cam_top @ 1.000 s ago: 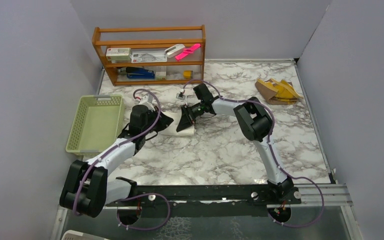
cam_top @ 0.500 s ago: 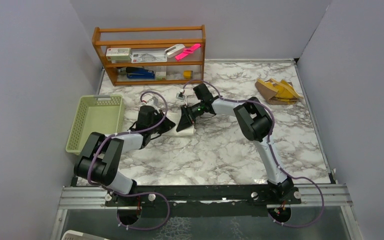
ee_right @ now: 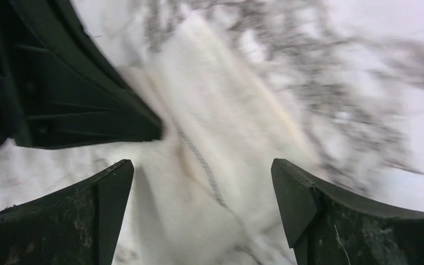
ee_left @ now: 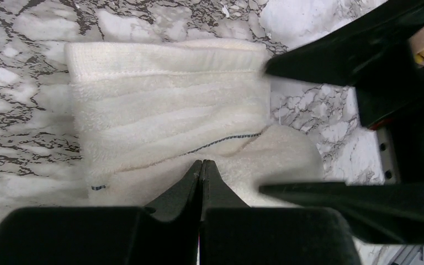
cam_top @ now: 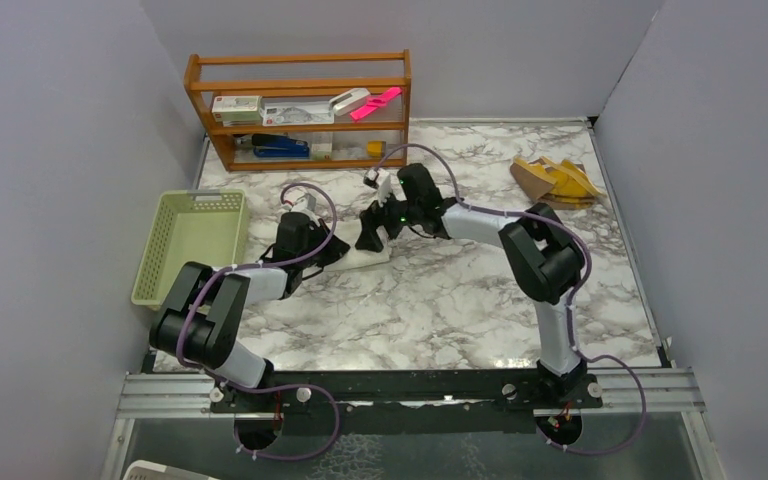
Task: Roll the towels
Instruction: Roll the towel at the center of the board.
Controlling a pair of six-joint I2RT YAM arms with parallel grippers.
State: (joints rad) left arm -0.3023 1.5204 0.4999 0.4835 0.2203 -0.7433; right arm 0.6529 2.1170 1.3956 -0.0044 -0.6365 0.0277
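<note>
Found the white towel [cam_top: 372,257] on the table [cam_top: 440,300], a short way right of the basket [cam_top: 192,245], lying between the two grippers. Saw the white towel [ee_left: 165,110] from the left wrist as a folded stack of layers, with a stitched hem along the far edge and a thin dark thread line across the near part. Noted a bulge at the near end, perhaps a started roll; hard to tell. Found the left gripper [ee_left: 200,168] with fingers pressed together, nothing visible between them, tips down at that bulged end. Located the left gripper [cam_top: 337,246] on the towel's basket side. Found the right gripper [ee_right: 201,187] spread wide and gripping nothing, one finger to each side over the white towel [ee_right: 226,121], in a blurred view. Located the right gripper [cam_top: 372,232] on the towel's side away from the basket. Spotted the yellow towel [cam_top: 555,180] well apart, far right of the basket and farther back, crumpled, touched by neither gripper. Noted a shelf [cam_top: 300,105] behind the basket, a little to its right.
</note>
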